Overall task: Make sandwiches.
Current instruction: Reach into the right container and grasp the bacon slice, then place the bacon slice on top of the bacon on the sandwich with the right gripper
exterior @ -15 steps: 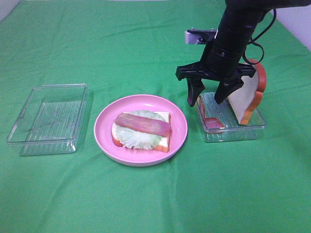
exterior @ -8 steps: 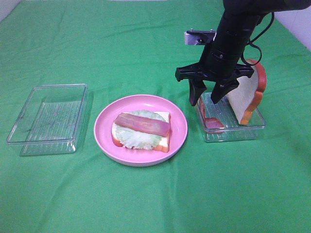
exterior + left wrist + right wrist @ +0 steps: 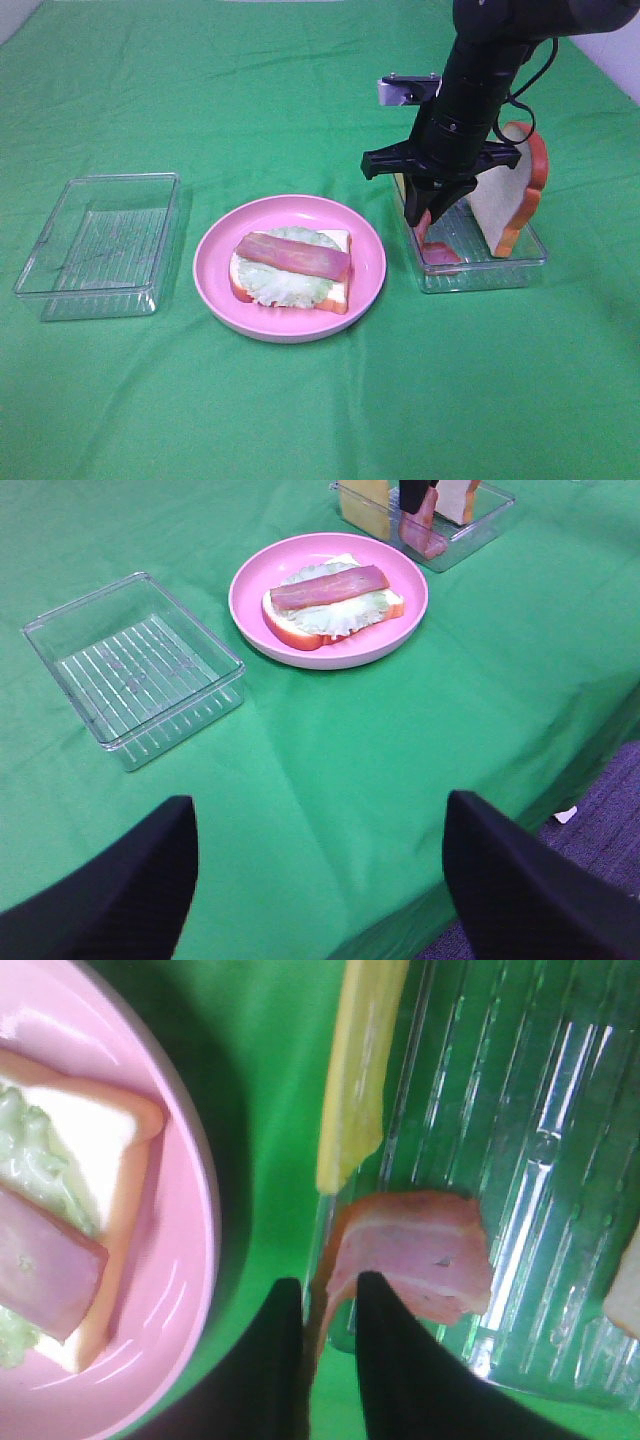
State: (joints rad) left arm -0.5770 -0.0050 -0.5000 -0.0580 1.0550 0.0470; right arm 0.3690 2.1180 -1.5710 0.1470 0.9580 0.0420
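Note:
An open sandwich [image 3: 290, 268] of bread, pale lettuce and one bacon strip lies on the pink plate [image 3: 368, 262]. My right gripper [image 3: 425, 218] reaches down into the clear tray [image 3: 480, 275] to the plate's right. In the right wrist view its fingers [image 3: 395, 1360] are pinched on the edge of a second bacon strip [image 3: 420, 1255], close to the tray wall. A yellow cheese slice [image 3: 355, 1070] stands on edge beside it. A bread slice [image 3: 510, 195] leans in the tray's far end. My left gripper [image 3: 315, 880] hangs open over the table's near edge, holding nothing.
An empty clear tray [image 3: 100, 245] sits left of the plate on the green cloth. In the left wrist view the table edge [image 3: 520, 810] drops to the floor close to my left gripper.
My right gripper's jaws have drawn together from wide open, pinching the bacon strip in the tray. The plate, the sandwich and the trays have not moved.

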